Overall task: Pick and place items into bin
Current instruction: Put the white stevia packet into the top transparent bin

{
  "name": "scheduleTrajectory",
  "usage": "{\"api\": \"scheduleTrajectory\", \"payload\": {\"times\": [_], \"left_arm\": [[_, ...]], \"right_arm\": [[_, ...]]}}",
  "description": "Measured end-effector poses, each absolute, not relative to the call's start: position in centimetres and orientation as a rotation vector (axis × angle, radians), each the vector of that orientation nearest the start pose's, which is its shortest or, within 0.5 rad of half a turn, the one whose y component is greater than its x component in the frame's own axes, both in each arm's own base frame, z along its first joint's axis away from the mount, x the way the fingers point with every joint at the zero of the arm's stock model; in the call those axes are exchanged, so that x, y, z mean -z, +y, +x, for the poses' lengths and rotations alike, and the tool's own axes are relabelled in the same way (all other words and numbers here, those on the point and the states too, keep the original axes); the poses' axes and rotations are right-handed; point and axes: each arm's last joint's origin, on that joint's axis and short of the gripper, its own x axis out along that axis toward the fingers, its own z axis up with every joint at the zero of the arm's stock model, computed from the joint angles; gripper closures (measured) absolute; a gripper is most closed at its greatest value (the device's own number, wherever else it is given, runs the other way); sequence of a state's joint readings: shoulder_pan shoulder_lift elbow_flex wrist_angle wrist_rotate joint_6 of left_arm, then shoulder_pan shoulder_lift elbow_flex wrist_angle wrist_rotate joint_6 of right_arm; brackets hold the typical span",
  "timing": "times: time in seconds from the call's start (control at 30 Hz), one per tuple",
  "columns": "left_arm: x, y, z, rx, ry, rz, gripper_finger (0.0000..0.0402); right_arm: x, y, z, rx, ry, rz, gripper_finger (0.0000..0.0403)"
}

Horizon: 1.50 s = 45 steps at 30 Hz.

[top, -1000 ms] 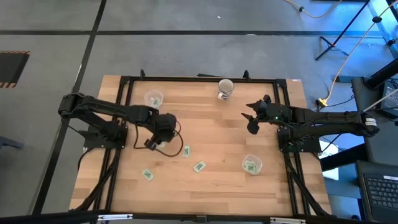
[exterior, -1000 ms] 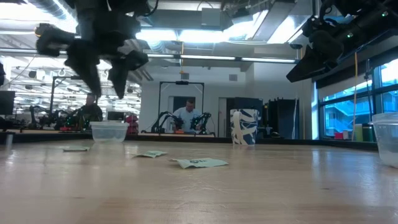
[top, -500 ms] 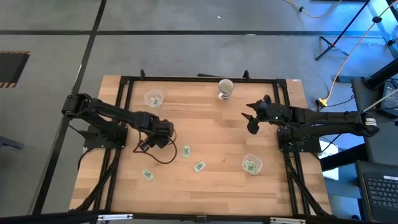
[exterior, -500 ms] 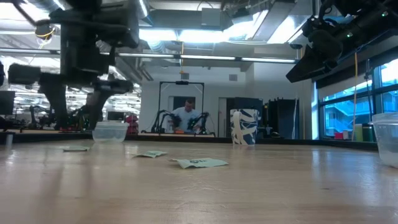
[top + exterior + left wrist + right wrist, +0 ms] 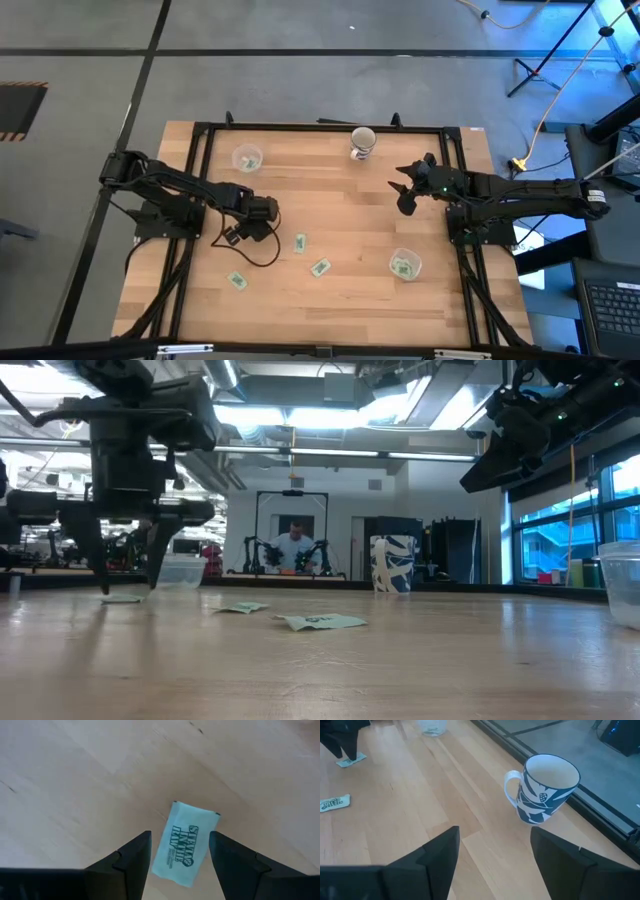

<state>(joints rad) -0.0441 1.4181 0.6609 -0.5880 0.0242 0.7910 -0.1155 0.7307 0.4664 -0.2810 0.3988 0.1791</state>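
Green packets with white edges lie flat on the wooden table. One packet (image 5: 184,844) lies straight below my left gripper (image 5: 180,837), which points down with one finger on either side of it, open and just above the table (image 5: 125,582). More packets (image 5: 300,242) (image 5: 320,267) (image 5: 237,281) lie toward the near edge. A clear cup (image 5: 404,264) at the near right holds a packet. Another clear cup (image 5: 246,158) stands at the far left. My right gripper (image 5: 405,190) hangs open and high at the right, with nothing between its fingers (image 5: 495,832).
A white mug with a blue leaf pattern (image 5: 545,790) stands at the table's far edge, ahead of my right gripper. A black frame (image 5: 200,135) runs around the table. Bare wood lies in the middle of the table, between the two arms.
My left gripper has come down over the packet, going a little toward the table's near edge, and has rolled about its own axis. It stays open. The packets have not moved.
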Motion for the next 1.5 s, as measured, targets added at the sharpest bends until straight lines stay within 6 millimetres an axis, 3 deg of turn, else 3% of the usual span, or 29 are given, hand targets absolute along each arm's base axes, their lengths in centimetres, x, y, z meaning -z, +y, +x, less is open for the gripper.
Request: {"api": "scheduleTrajectory", "payload": {"times": [0.67,1.5], "left_arm": [[-12.7,-1.0,22.4,0.697,1.330,0.712,0.0213],[-12.9,-1.0,22.3,0.733,1.334,0.728,0.0319]], "right_arm": [[-22.5,-2.9,15.4,0.549,0.499,0.094,0.0156],[-22.5,-2.9,15.4,0.549,0.499,0.093,0.0156]]}}
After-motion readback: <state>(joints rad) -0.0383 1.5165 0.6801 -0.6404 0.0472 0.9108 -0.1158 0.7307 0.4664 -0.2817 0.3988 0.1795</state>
